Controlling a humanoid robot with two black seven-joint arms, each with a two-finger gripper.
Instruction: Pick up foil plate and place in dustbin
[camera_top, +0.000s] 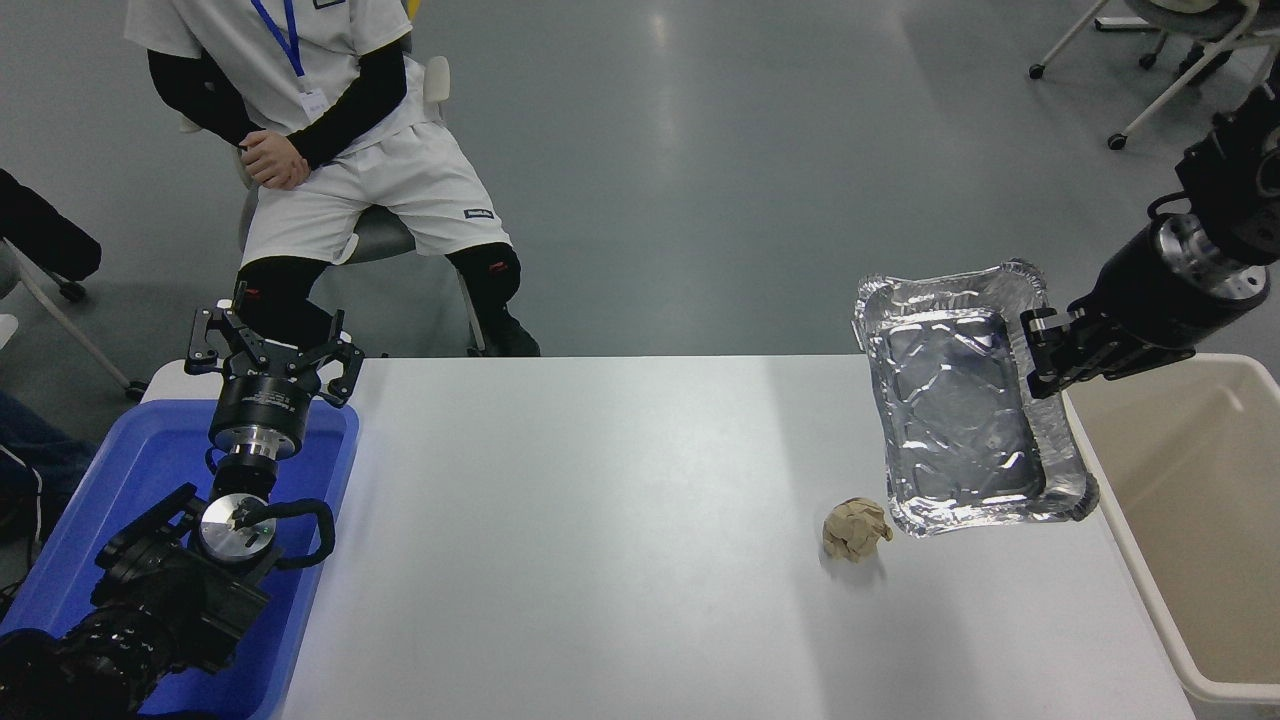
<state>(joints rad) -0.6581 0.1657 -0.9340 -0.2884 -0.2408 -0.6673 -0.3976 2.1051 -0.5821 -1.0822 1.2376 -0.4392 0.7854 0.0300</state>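
Observation:
The shiny silver foil plate (955, 420) hangs in the air above the table's right end, tilted with its open side facing me. My right gripper (1040, 352) is shut on the plate's right rim, its arm coming in from the upper right edge. The beige dustbin (1120, 525) stands just off the table's right end, directly right of the plate. My left gripper (272, 352) is parked open over the blue tub at the lower left.
A small crumpled brown paper ball (856, 529) lies on the white table (600, 520) just below the plate's lower left corner. A blue tub (150, 460) sits at the table's left end. A person sits on a chair beyond the far left edge.

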